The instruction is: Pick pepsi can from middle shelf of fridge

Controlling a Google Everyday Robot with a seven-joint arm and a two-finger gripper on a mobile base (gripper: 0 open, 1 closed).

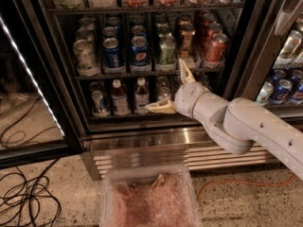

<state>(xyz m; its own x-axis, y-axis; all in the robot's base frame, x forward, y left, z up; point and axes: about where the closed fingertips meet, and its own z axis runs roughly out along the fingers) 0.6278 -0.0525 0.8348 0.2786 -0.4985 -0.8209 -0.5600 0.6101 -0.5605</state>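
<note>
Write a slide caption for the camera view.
Open gripper hovers at the fridge front, right of and lower than the pepsi can standing on the middle shelf; nothing grasped yet.

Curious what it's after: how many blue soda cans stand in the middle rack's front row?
2: the blue aluminium can with white lettering, and right of it the blue pepsi can with globe logo. Rows behind are partly hidden. The open two-finger gripper hangs lower right.
</note>
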